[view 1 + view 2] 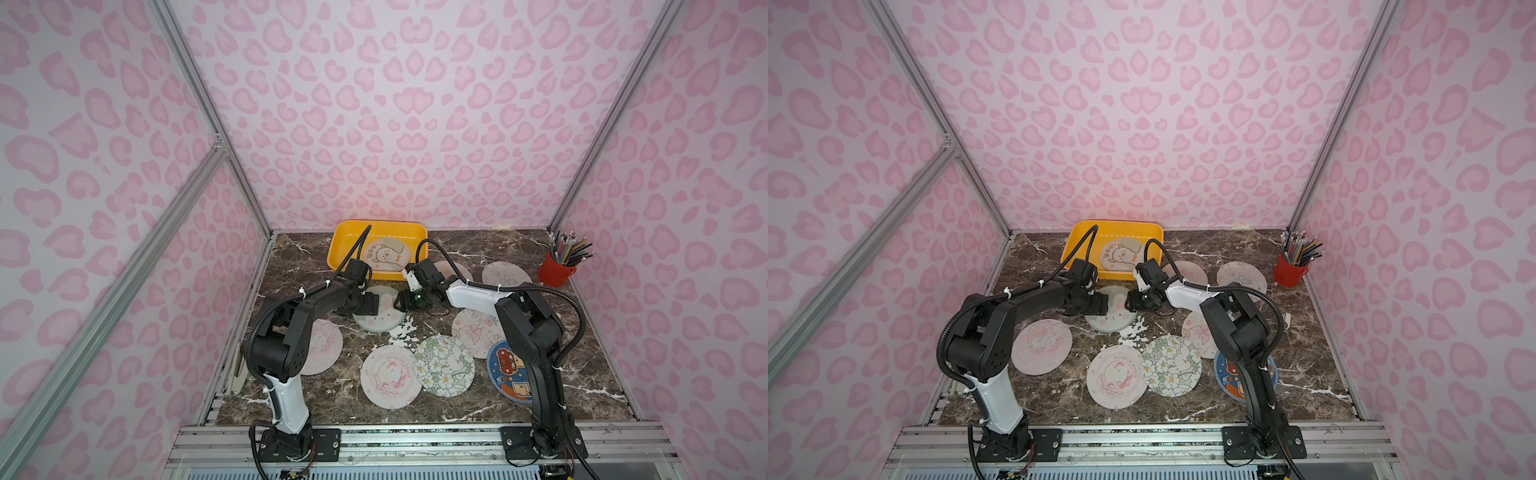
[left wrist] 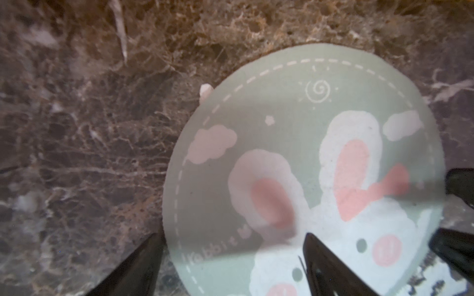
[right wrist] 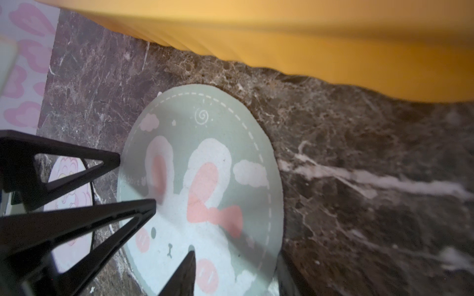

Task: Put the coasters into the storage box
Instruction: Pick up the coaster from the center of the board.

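Even light fills both top views, brightest on the back wall (image 1: 395,124) toward 12 o'clock; corners dim. Wrist views blur: the yellow storage box (image 3: 307,38) smears, grey shadows cross the rabbit coaster (image 2: 282,115).

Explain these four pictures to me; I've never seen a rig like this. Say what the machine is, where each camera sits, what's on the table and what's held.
The machine is a left arm and a right arm, bolted at the front of the marble table, each ending in a two-fingered gripper. Two pictures look down on the whole scene from overhead. The two close-ups come from cameras on the arms' wrists. On the table lie eight round coasters, among them a green floral coaster, plus a red pencil cup and a yellow storage box already holding one animal-print coaster. Both close-ups show the pale green rabbit coaster, lying just in front of the box. The left gripper and right gripper face each other across it, both open; nothing looks gripped.
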Action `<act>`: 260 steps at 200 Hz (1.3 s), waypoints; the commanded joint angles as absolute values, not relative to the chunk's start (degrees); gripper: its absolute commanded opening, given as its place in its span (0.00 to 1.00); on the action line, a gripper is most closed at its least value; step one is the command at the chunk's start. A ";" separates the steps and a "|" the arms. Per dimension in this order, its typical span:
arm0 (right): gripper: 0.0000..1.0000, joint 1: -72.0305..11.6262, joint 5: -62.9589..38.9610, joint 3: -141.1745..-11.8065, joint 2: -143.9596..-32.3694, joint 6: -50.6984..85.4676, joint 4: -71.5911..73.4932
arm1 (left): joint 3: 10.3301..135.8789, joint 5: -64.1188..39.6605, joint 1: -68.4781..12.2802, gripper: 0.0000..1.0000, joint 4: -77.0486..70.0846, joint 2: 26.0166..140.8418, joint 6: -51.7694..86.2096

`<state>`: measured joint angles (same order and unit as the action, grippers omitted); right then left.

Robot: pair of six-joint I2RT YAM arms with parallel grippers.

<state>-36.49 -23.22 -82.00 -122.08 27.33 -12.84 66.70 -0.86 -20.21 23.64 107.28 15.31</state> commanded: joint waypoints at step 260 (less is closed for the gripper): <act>0.00 -37.17 -21.27 -82.73 -115.43 27.09 -22.23 | 62.97 -9.08 -20.22 0.84 21.40 103.00 20.36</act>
<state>-37.01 -22.48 -81.93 -117.12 28.47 -19.38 63.77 -6.57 -20.47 19.49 105.08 18.96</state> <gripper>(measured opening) 0.064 0.822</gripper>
